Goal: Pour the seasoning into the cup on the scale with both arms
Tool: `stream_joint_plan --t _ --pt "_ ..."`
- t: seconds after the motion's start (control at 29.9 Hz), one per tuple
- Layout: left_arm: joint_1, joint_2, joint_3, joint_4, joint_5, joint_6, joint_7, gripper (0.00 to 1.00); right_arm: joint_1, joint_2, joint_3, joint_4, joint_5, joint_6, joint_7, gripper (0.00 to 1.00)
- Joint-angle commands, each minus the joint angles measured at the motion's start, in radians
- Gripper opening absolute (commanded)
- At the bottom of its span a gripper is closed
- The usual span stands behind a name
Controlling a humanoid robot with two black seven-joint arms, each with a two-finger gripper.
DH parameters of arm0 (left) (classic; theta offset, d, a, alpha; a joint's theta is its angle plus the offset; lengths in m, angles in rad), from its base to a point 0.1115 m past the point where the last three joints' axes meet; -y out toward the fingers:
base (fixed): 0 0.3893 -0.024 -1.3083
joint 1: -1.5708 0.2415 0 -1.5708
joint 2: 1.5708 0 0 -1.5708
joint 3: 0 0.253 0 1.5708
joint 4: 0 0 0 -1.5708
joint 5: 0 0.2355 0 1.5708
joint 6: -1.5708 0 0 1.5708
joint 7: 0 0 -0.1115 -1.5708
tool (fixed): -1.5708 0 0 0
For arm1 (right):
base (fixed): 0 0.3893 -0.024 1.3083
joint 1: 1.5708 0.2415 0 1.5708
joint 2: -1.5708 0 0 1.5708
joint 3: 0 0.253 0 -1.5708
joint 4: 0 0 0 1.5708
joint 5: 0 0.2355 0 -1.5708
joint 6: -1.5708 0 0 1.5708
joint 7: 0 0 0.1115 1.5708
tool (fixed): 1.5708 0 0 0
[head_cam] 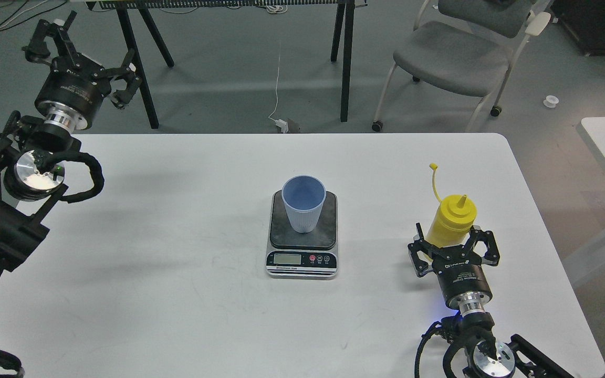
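Head view. A white table fills most of the frame.

Scale: sits flat on the table at centre frame. Its dark grey platform faces up; the black front strip with the LCD display and round buttons lies along its lower edge.

Cup: light blue, ribbed, upright on the scale platform, toward the platform's upper half. The mouth is open and faces up; the interior shows only blue.

Seasoning bottle: yellow, upright on the table at right of centre, well apart from the scale. The pointed nozzle is uppermost. The thin cap strap rises from the bottle's left side and ends in the small yellow cap above it.

Right gripper: at lower right of the frame, with the arm entering from the bottom edge. The two fingers are spread, one on each side of the bottle's lower body. Whether the fingertips touch the bottle cannot be determined.

Left gripper: at upper left of the frame, raised beyond the table's far edge, well apart from all task items. Its fingers are spread wide with nothing between them.

Background: grey floor, black trestle legs at upper centre, a grey chair at upper right.
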Motion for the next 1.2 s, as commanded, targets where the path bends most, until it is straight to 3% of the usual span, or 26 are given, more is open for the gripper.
stream_joint_plan --t 0.0,0.23,0.47,0.67,0.74,0.94,1.17 --pt "0.000 0.000 0.000 0.000 0.000 -0.002 0.001 1.00 -0.040 -0.030 -0.004 0.055 0.000 0.000 -0.004 0.97" --pt "0.002 -0.002 -0.001 0.000 0.000 -0.004 0.000 1.00 -0.165 -0.087 0.002 0.168 0.000 0.000 -0.002 0.97" --pt "0.003 0.003 -0.003 -0.002 -0.001 -0.009 -0.002 1.00 -0.269 -0.118 0.018 0.187 -0.003 0.000 0.011 0.99" --pt "0.003 0.008 -0.012 -0.008 -0.003 -0.013 0.001 1.00 -0.261 -0.326 0.093 0.250 -0.003 0.000 0.011 0.99" --pt "0.003 0.008 -0.014 -0.008 -0.003 -0.013 0.000 1.00 -0.184 -0.417 0.110 0.234 -0.008 0.000 0.010 0.99" --pt "0.009 0.008 -0.015 -0.008 -0.006 -0.015 0.000 1.00 0.103 -0.561 0.091 0.025 -0.015 0.000 -0.013 0.99" --pt "0.011 -0.002 -0.015 -0.006 -0.009 -0.016 -0.002 1.00 0.471 -0.492 -0.019 -0.367 -0.044 0.000 -0.032 0.99"
